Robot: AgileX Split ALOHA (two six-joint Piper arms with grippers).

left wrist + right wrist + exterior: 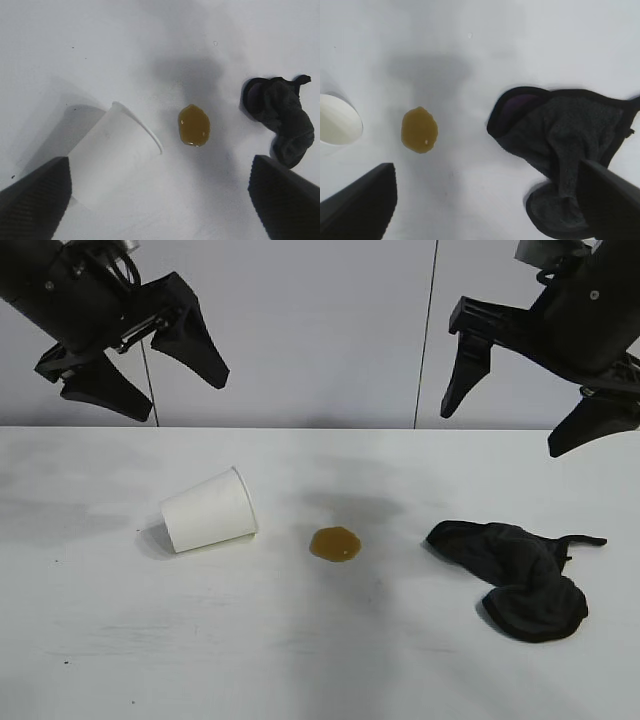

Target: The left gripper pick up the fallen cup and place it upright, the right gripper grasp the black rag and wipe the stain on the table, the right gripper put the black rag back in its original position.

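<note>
Tabletop (300, 660), wide, flat and white with faint grey smudges, fills the near part of the exterior view and lies bare toward the camera. Farther in, three things sit in a rough row across it. At the view's right lies the soft black rag (520, 575), crumpled in wrinkled folds, with a thin strand trailing off its far right edge. Near the middle, well apart from the rag, is the small roundish amber-brown stain (336, 543). Left of the stain, close by but not touching it, the plain white paper cup (209, 510) lies on its side, its rolled rim turned toward the stain and its narrower base pointing to the view's left. Farthest back, both arms hang above the table in front of a pale wall. The left gripper (150, 370), a black two-fingered claw with wedge-shaped fingers, hovers high over the cup's side of the table, jaws spread wide and holding nothing. The right gripper (525, 405), black with long pointed fingers, hovers above the rag's side, likewise spread wide and empty.
</note>
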